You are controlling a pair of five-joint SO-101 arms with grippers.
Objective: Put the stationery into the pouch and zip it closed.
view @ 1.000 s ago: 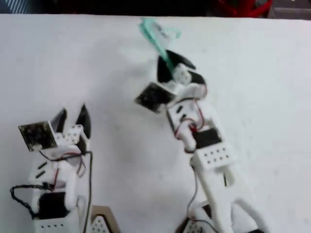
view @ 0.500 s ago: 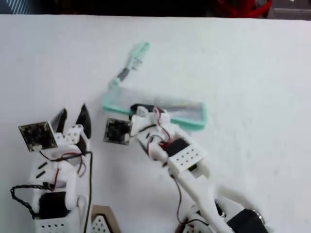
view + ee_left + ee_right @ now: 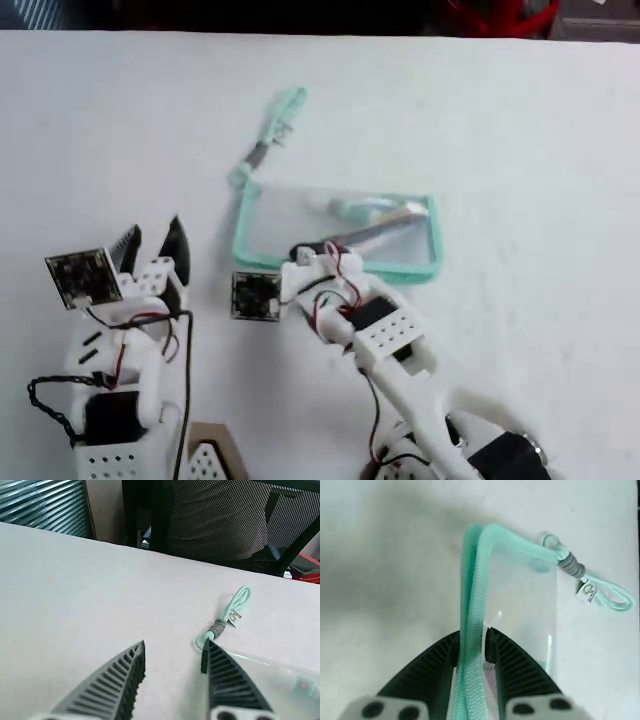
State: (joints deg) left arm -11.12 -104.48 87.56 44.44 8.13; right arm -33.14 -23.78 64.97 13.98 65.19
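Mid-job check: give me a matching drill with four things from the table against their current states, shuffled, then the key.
Things:
1. left gripper
2. right gripper
3. cord
4. stationery

States:
A. inside the clear pouch
B. open, over the bare table
C. stretched out from the pouch's corner
D. shut on the pouch's green edge

Pairs: 1-B, 2-D, 3-C, 4-A
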